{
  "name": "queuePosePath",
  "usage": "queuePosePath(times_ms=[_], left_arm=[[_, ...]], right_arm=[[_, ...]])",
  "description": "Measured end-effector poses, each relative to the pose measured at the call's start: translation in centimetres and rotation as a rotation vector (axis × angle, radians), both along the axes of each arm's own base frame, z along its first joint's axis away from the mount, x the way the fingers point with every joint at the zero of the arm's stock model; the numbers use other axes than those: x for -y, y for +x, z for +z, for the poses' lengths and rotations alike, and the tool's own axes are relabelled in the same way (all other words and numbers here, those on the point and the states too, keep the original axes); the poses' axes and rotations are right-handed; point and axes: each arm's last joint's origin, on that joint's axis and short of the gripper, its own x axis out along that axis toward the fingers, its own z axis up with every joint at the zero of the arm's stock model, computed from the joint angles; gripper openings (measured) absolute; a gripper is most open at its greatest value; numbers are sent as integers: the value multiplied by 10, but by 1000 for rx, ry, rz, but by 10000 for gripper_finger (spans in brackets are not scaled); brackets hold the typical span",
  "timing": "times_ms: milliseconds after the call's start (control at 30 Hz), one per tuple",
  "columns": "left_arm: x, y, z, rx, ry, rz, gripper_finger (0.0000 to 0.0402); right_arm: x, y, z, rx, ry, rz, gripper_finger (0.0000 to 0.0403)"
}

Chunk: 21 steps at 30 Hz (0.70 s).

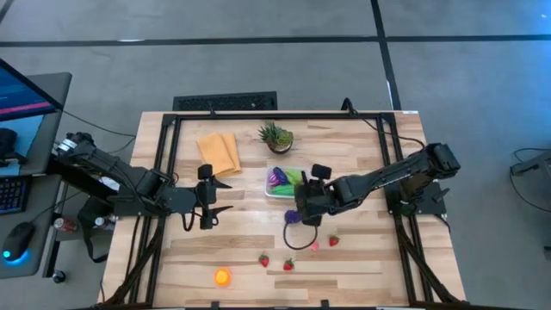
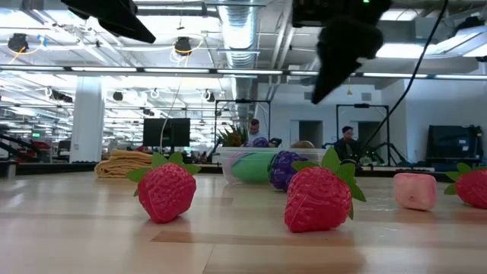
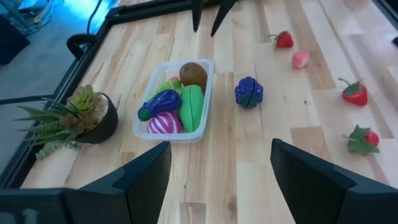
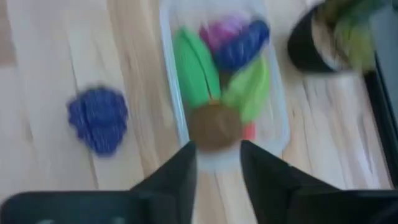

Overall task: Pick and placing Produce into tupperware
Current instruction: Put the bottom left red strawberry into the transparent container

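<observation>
The clear tupperware (image 1: 284,182) sits mid-table and holds green, purple, pink and brown produce (image 3: 177,99). The brown piece (image 4: 214,127) lies at its end nearest my right gripper. A purple grape bunch (image 1: 293,218) rests on the table beside the container. Three strawberries (image 1: 264,259), (image 1: 288,265), (image 1: 333,241), a pink piece (image 1: 314,247) and an orange (image 1: 222,277) lie nearer the near edge. My right gripper (image 4: 217,168) hovers open and empty over the container's end (image 1: 303,203). My left gripper (image 1: 207,202) waits open to the left of the container.
A spiky potted plant (image 1: 275,136) and a folded yellow cloth (image 1: 219,153) stand beyond the container toward the far edge. A black frame (image 1: 164,155) runs along the table's sides. Bare wood lies between the two grippers and along the near edge.
</observation>
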Motion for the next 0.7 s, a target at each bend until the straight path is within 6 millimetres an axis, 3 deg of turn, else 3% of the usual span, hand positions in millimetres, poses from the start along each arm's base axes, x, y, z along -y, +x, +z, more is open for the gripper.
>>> queuePosePath(times_ms=[300,500,700], left_arm=[[9,15,-21,-111,7,-38,265],[15,23,-32,-182,-63,-99,265],[23,24,-34,-196,-148,-160,265]], right_arm=[[-16,-44,-1,-182,-59,-250,251],[-42,-76,4,-192,-155,-349,265],[-77,-105,7,-61,-212,-332,265]])
